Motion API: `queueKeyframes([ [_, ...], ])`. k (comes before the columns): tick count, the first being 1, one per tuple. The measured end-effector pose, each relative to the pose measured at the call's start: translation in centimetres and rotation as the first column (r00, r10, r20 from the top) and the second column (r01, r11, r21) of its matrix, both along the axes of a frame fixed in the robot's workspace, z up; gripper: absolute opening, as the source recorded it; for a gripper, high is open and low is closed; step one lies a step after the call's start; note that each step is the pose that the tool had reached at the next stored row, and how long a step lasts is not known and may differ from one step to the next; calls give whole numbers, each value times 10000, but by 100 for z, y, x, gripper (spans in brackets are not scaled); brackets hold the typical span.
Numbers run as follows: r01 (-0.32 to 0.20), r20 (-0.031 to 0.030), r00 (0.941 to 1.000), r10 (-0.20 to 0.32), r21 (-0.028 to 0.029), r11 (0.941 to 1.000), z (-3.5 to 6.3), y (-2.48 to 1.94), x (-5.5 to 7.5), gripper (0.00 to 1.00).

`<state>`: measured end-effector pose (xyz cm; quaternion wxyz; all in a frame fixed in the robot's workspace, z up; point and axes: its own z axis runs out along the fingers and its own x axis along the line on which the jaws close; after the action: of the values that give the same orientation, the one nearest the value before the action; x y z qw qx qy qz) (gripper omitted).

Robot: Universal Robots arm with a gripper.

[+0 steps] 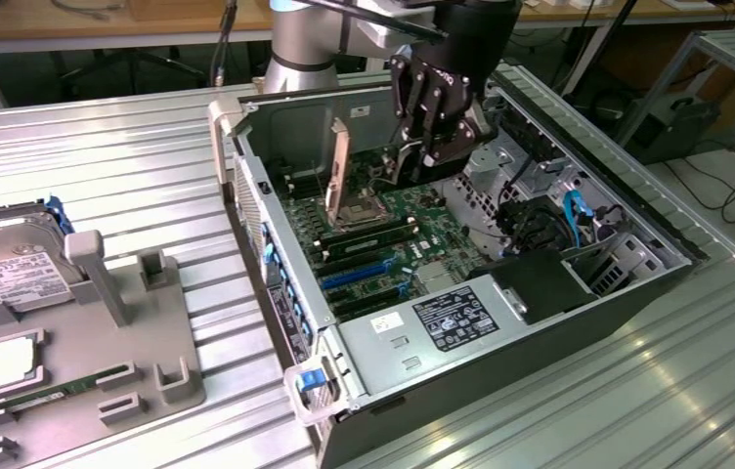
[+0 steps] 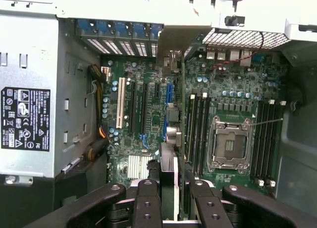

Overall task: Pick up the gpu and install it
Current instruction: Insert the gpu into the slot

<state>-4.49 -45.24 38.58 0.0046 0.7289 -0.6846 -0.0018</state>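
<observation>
The black two-finger gripper (image 1: 410, 166) of the grey robot arm (image 1: 305, 44) hangs inside the open computer case (image 1: 655, 230), its fingers closed on the thin dark expansion card with a silver metal bracket, the gpu (image 1: 337, 176). In the wrist view, the gripper (image 2: 168, 200) clamps the near edge of the gpu (image 2: 174, 134), which stands edge-on above the green motherboard (image 2: 233, 79) between the expansion slots and the memory slots. Whether the card touches a slot cannot be determined. The silver CPU socket (image 2: 229, 143) lies just beside the memory slots. The grey power supply with a black label (image 1: 453, 318) occupies the near end of the case. On the exterior view's left, a grey parts holder (image 1: 94, 342) carries a boxy silver hard drive (image 1: 16, 264) and a slim green memory stick (image 1: 62, 389) on the ribbed metal table (image 1: 120, 156).
</observation>
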Motion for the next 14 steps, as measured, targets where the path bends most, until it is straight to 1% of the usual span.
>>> queueKeyframes([
  [6,11,-1,10000,-11,-1,10000,-74,0,-3,27],
  [9,13,-47,10000,-13,-8,10000,-93,1,-4,27],
  [10,12,-51,10000,-12,-36,10000,-95,1,-3,27],
  [11,11,-53,10000,-11,-106,9999,-99,2,-3,27],
  [14,11,-53,10000,-12,-109,9999,-99,2,-3,27],
])
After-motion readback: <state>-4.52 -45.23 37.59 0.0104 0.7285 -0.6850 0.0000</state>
